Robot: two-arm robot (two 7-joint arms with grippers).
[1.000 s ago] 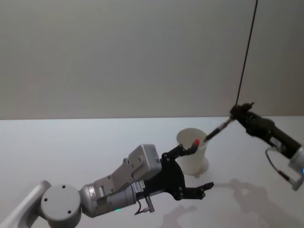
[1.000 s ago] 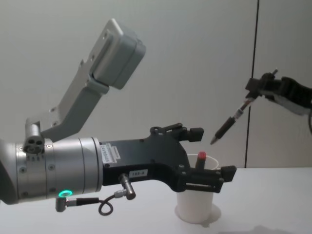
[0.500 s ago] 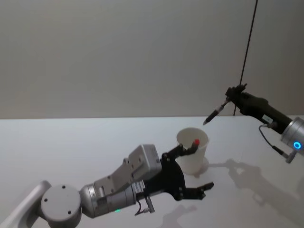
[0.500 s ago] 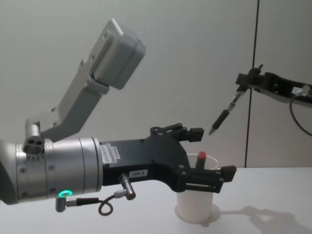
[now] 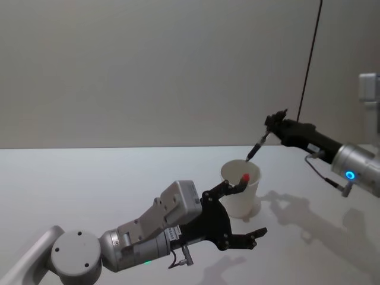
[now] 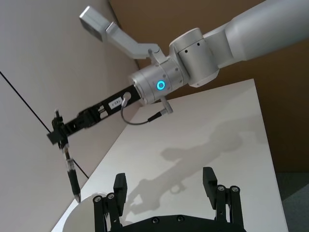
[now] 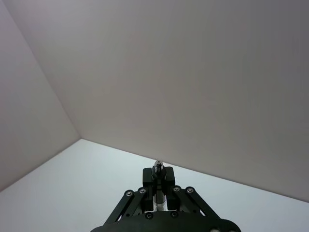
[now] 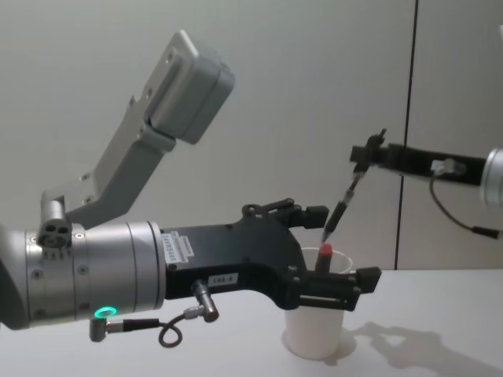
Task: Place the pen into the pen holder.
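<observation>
right gripper [image 8: 363,154] – clenched on pen [image 8: 338,210] above pen holder [image 8: 316,330] | left gripper [image 5: 243,211] – released, beside it

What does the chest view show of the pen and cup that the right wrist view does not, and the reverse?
Chest view alone: the white paper cup on the table, a red-tipped item inside it, the black pen hanging tip-down just above the rim, and the open left end effector beside the cup. Right wrist view alone: the pen's top end clamped between the fingers. Both: the right end effector gripping the pen.
</observation>
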